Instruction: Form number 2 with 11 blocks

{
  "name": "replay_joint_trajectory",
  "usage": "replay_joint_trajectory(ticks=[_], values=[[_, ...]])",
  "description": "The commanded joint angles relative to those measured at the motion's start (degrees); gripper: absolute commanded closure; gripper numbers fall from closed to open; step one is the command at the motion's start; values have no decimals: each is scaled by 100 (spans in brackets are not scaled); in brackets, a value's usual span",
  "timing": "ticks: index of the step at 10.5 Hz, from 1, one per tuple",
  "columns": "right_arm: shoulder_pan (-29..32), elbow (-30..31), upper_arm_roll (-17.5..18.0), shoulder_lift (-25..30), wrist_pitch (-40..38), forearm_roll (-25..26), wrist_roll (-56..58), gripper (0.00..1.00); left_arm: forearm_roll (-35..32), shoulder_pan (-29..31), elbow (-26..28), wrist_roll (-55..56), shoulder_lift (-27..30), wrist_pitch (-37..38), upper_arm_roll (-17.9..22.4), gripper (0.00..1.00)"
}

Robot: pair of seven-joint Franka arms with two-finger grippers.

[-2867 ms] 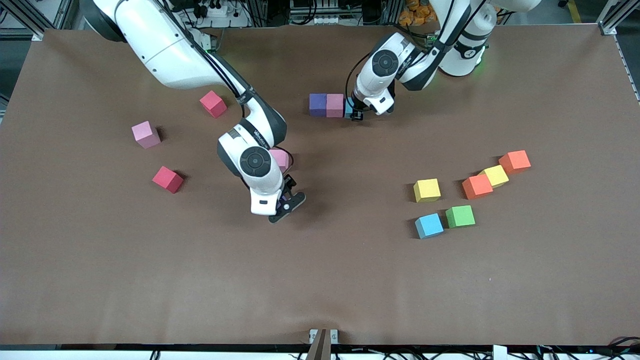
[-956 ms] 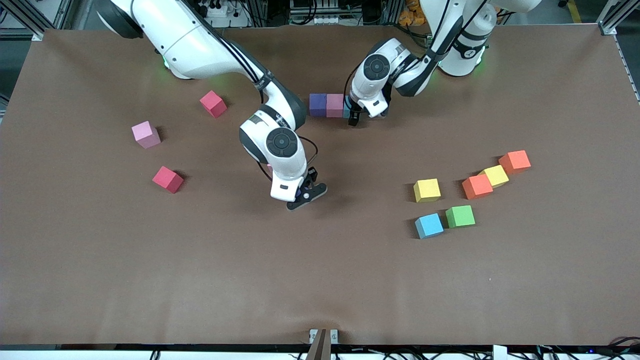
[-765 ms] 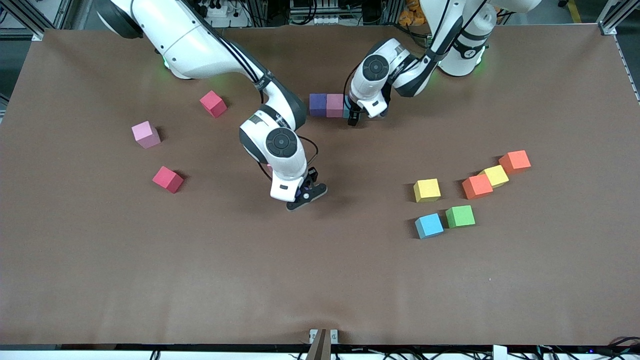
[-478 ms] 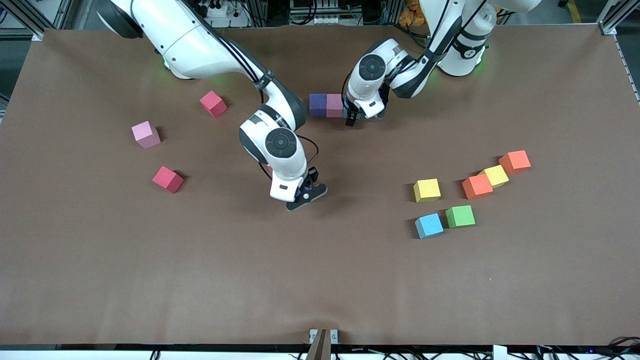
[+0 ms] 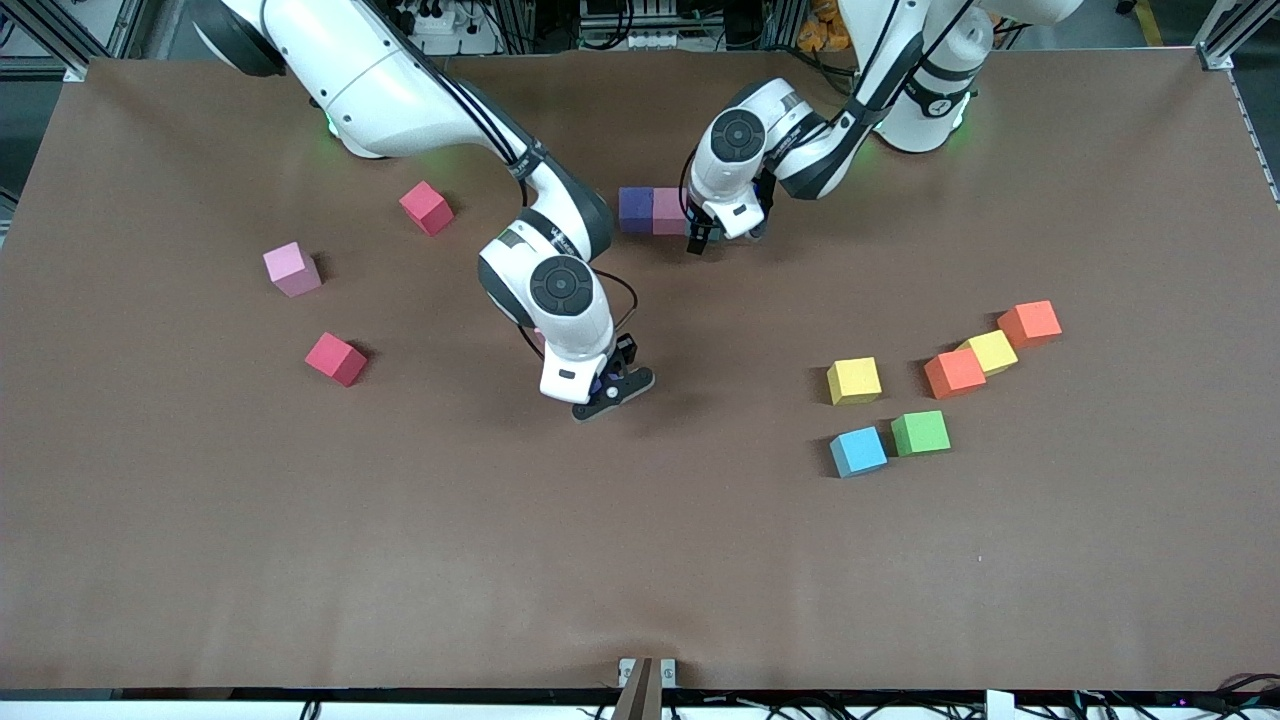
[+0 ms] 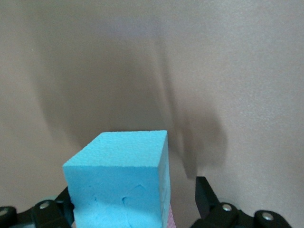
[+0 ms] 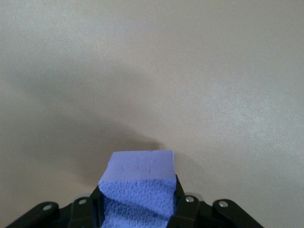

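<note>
Front view counts 11 loose foam cubes (image 5: 854, 380); right gripper (image 5: 606, 388) clamps a half-hidden purple foam cube (image 7: 140, 187); left gripper (image 5: 708, 236) spread wide around a light blue foam cube (image 6: 118, 183).

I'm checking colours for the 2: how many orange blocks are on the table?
2. One orange block lies beside a yellow block, nearer the camera; the other lies beside that same yellow block, farther away. The arms could hide more.

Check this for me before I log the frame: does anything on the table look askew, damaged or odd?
Nothing stands out. The loose blocks lie scattered at mixed angles, whole and flat on the table. The left gripper is open around a light blue block beside the pink block; the right gripper holds a purple block.
</note>
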State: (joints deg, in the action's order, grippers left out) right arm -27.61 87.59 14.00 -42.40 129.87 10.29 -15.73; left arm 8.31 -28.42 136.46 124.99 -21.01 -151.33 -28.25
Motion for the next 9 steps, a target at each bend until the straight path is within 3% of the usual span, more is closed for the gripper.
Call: replay_joint_trajectory(ticks=[1,9], values=[[10,-22,24,74,-85,-63,-71,100,-146,-6,-14,166,185,208,39,0],[2,-40,24,74,-76,-186,-71,100,-155,47,-76,166,431,498,-5,0]])
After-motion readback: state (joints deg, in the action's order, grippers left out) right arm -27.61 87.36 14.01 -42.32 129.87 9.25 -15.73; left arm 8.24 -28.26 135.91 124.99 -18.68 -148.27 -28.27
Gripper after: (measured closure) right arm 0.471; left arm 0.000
